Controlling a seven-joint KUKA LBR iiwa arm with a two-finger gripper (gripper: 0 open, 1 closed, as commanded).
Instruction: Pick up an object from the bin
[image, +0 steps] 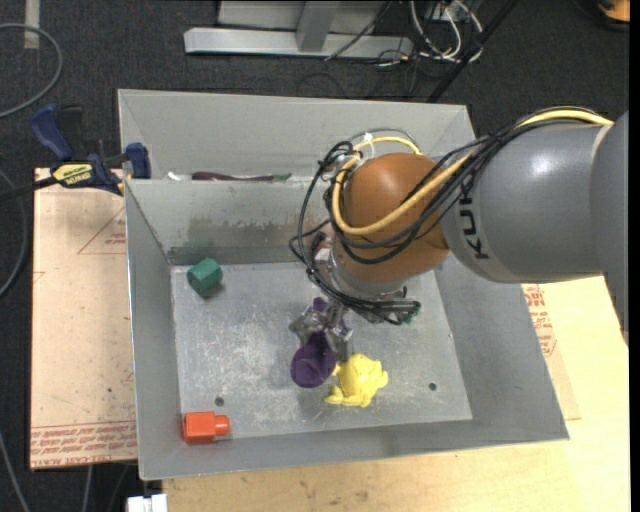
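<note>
A purple toy (311, 365) lies low in the middle of the bin (150, 330), touching a yellow lump (358, 382). The hand (323, 328) sits directly over its upper end; I cannot tell whether it is spread or pinching.

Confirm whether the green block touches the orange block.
No, the green block lies at the back left, well apart from the orange block at the front left.
</note>
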